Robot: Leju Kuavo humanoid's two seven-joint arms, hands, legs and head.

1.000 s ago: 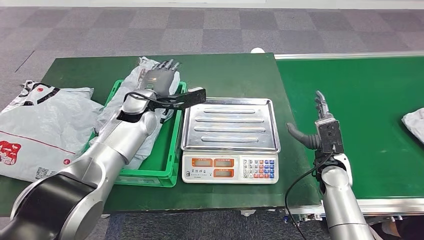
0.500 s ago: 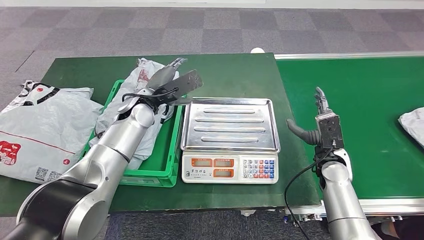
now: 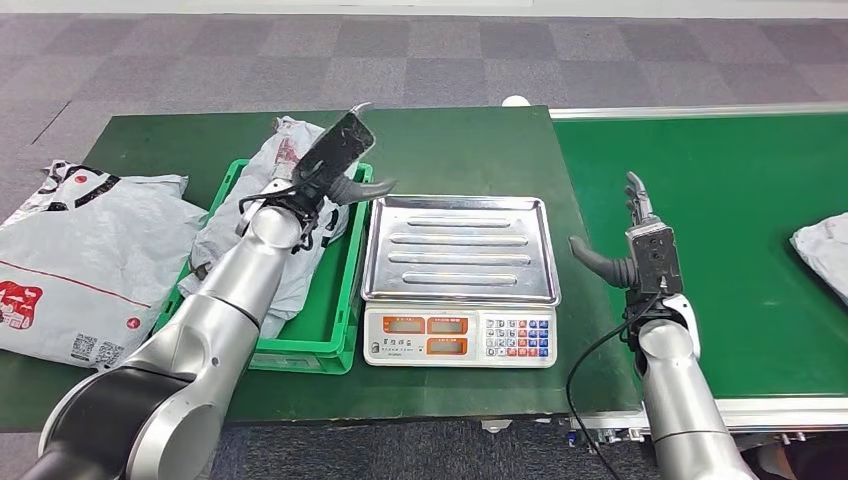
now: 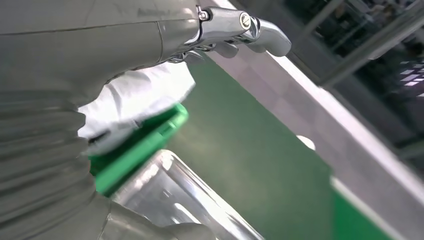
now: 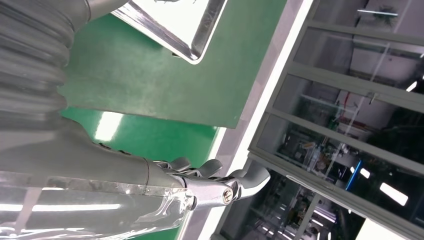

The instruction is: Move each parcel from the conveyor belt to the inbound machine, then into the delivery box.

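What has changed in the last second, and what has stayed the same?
The left hand has turned from flat above the green crate onto its edge, thumb toward the scale; it holds nothing. The parcel at the belt's edge has moved slightly inward. The right hand drifted slightly left, staying open and empty. The crate's parcel and the scale have not moved.

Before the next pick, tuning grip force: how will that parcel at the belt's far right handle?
The parcel is a crinkled white plastic bag, so probably floppy and sagging when lifted. Its film looks smooth, possibly slippery. It lies fairly flat, so likely light.
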